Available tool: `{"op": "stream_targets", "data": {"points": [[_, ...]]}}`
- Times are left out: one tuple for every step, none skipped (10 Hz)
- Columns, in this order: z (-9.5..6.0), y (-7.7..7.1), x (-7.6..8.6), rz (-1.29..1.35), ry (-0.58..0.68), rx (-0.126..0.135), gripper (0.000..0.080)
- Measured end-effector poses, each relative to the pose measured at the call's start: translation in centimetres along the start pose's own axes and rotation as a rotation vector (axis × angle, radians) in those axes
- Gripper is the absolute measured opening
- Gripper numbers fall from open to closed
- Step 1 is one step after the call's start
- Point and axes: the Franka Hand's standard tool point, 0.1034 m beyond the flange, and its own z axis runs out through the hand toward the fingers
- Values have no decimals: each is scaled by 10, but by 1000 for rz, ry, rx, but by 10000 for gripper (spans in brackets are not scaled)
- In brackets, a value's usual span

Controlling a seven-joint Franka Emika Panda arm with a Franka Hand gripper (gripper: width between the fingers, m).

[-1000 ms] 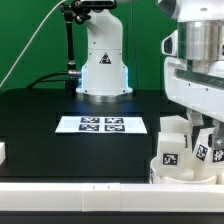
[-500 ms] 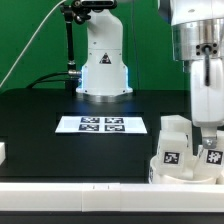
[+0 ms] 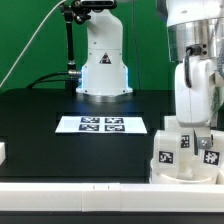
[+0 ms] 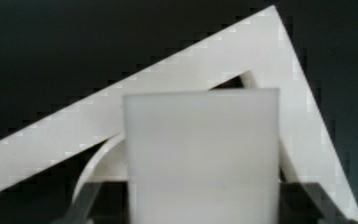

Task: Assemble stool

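The white stool seat lies at the front of the exterior view's right, with tagged white legs standing on it. My gripper reaches straight down among them. In the wrist view the gripper is opening around a blocky white leg; its dark fingers are on both of the leg's sides. A curved strip of the seat rim shows behind the leg. The exterior view does not show which leg it is.
The marker board lies mid-table on the black surface. The arm's white base stands at the back. A white ledge runs along the front, and a small white piece sits at the exterior view's left edge.
The arm's wrist has turned and the gripper has stayed down among the legs on the seat. The legs have turned and shifted; the seat has barely moved.
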Motion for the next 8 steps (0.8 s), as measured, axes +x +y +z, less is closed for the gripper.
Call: {"op": "stream_targets", "data": {"points": [[0,0,0,-18,0,-1,370],[0,0,0,-26,0,-2,519],[-5,-1,-3,-45,-6,0,609],[-12,-2,-6,-47,-15,7,638],[-11,-1,-5,-47,-14,6,638],[-10,-1,-5,-47,-12,5,647],[-10,-1,-5,-48,-12,4,647],[-10,-1,-5,-48,-12,4,648]]}}
